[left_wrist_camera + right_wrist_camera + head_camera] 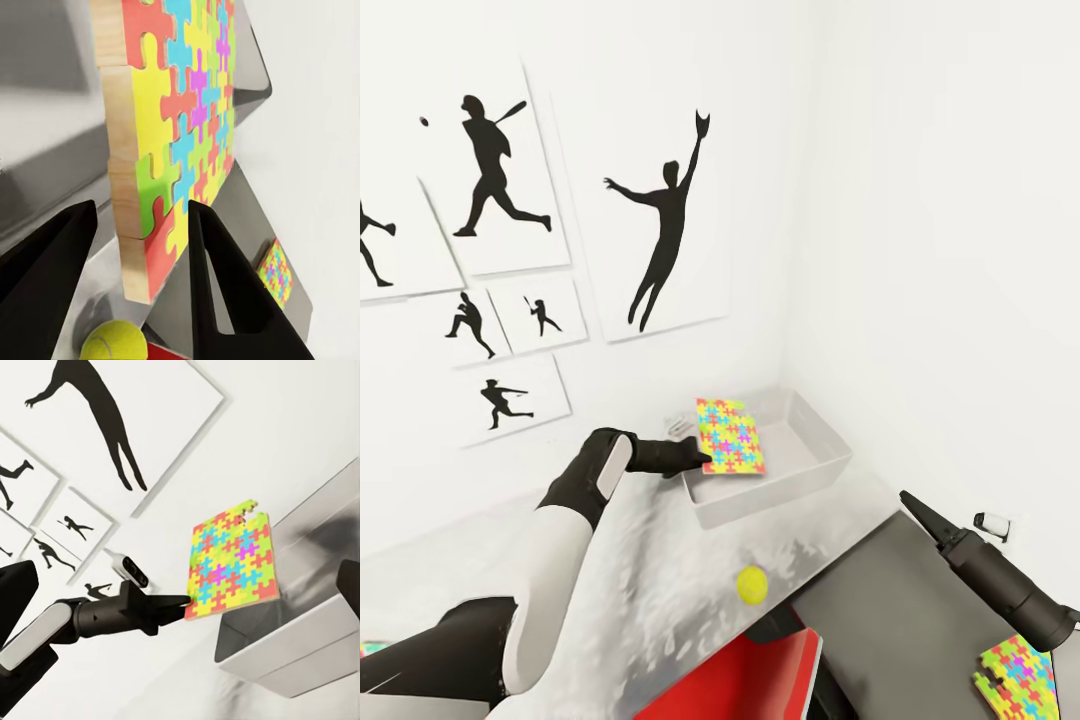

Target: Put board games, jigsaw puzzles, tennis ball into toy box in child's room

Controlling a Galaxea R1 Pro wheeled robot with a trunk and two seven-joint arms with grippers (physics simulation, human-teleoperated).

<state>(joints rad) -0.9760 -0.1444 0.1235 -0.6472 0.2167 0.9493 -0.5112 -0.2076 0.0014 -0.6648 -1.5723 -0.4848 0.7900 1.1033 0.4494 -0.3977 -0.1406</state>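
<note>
While my left gripper [700,462] pinches the jigsaw puzzle [729,436] by its edge | centre frame, tilted over the toy box [825,447] | angled to slide in.

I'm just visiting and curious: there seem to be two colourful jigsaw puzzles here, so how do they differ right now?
The jigsaw puzzle in the left gripper is held in the air, tilted above the toy box; the second jigsaw puzzle lies flat on a grey surface by the right arm. The held one shows whole, the second is cut off by the picture's edge. Both share the same bright interlocking pattern.
</note>
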